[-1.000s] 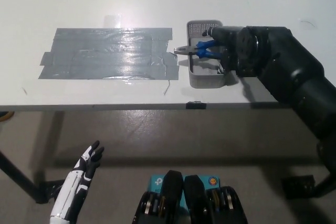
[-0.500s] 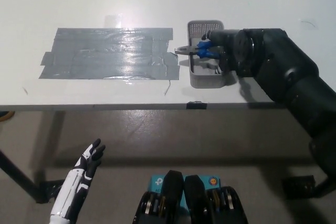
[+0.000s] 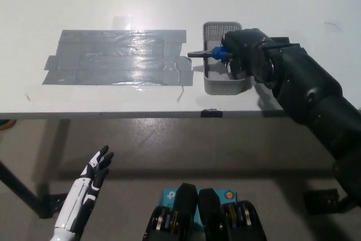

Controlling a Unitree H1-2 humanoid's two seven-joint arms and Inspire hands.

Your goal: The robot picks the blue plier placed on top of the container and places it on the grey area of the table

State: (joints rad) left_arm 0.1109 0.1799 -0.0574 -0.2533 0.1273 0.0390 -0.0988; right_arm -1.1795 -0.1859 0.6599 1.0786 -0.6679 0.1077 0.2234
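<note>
The blue-handled plier (image 3: 204,54) lies across the left rim of the grey perforated container (image 3: 222,84), its dark metal nose sticking out to the left toward the grey taped area (image 3: 115,57). My black right hand (image 3: 242,52) covers the blue handles over the container, fingers closed around them; only a small patch of blue shows. My white left hand (image 3: 95,171) rests low at the lower left, below the table edge, fingers spread and holding nothing.
The white table (image 3: 113,103) has its front edge running across the middle of the picture. A small dark clip (image 3: 211,113) sits on that edge below the container. A table leg (image 3: 20,193) stands at lower left.
My right hand has moved left and closed further over the plier handles, hiding most of the blue. The plier nose sits at about the same spot. The left hand is nearly still.
</note>
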